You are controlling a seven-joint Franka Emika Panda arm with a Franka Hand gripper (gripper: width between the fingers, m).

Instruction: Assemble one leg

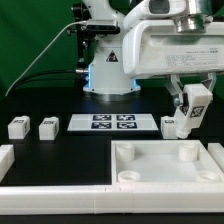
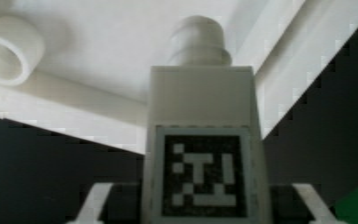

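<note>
My gripper [image 1: 193, 100] is shut on one leg [image 1: 194, 112], a stubby white block with a black-and-white tag, and holds it tilted above the table at the exterior view's right. In the wrist view the held leg [image 2: 204, 120] fills the middle, its round peg pointing away over the large white tray-like piece [image 2: 123, 95]. The gripper [image 2: 204, 206] has one fingertip on each side of the leg. A second leg [image 1: 170, 125] stands just beside the held one. Two more legs [image 1: 17, 127] [image 1: 48, 127] stand at the exterior view's left.
The marker board [image 1: 112, 123] lies in the middle in front of the arm's base. The tray-like piece [image 1: 150, 178] with round sockets lies at the front right; one socket [image 2: 7, 58] shows in the wrist view. A white wall [image 1: 40, 188] runs along the front edge.
</note>
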